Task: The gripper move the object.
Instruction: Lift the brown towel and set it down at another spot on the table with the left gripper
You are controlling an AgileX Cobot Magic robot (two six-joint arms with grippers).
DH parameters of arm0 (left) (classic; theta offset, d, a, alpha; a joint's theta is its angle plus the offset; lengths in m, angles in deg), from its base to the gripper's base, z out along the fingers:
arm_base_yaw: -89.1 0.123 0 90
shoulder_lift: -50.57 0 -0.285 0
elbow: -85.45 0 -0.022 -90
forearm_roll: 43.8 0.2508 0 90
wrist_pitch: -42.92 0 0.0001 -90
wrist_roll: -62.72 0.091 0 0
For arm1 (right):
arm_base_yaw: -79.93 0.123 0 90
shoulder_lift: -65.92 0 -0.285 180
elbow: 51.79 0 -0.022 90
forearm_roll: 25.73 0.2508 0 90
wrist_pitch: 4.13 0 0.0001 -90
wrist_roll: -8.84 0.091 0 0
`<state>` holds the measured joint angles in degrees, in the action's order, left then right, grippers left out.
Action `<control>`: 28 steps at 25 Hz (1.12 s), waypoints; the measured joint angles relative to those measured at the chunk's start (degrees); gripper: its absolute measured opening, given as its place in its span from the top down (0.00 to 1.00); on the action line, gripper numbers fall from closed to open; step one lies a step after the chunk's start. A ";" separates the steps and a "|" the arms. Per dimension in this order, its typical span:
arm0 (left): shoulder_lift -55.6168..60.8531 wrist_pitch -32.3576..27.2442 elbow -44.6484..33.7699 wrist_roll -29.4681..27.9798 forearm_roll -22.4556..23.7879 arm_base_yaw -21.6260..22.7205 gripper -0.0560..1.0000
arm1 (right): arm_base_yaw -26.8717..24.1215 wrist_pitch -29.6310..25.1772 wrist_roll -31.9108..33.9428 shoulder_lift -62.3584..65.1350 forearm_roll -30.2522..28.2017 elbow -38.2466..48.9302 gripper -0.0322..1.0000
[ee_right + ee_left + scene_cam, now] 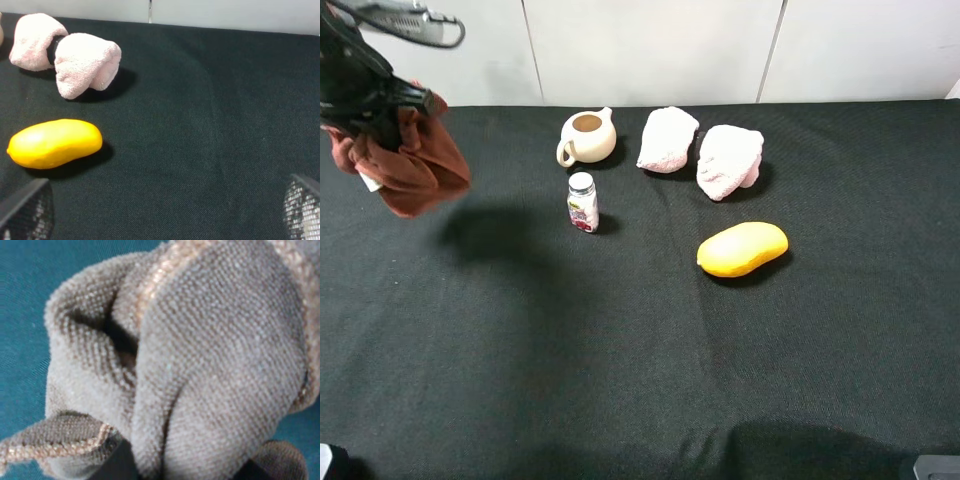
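My left gripper (pixel 372 118) is shut on a brown towel (pixel 415 165) and holds it in the air above the far left of the black table (pixel 620 350). The towel hangs bunched below the fingers. In the left wrist view the towel (pixel 210 365) fills almost the whole picture and hides the fingers. My right gripper (pixel 162 212) is open and empty, raised above the table's front right; only its mesh fingertips (pixel 27 212) show. It stands apart from a yellow mango (pixel 54 142), which also shows in the exterior high view (pixel 742 248).
A beige teapot (pixel 586 136) stands at the back. A small white bottle (pixel 582 202) stands in front of it. Two pink rolled towels (pixel 667 138) (pixel 729 159) lie at the back middle, behind the mango. A white wall runs behind the table.
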<state>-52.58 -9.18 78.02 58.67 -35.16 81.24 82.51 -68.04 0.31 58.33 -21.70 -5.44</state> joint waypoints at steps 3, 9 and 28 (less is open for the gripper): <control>1.71 -1.08 0.79 0.00 -0.24 0.00 0.76 | 0.00 -0.05 0.00 0.00 0.00 0.00 0.30; 2.54 -2.51 1.60 0.00 -0.77 0.00 0.76 | 0.00 -0.05 0.00 0.00 0.00 0.00 0.30; -0.67 -2.95 11.13 0.00 -4.18 -12.74 0.76 | 0.00 0.01 0.00 0.00 0.00 0.00 0.30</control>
<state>-53.25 -12.13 89.15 58.67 -39.34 68.50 82.51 -68.02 0.31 58.33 -21.70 -5.44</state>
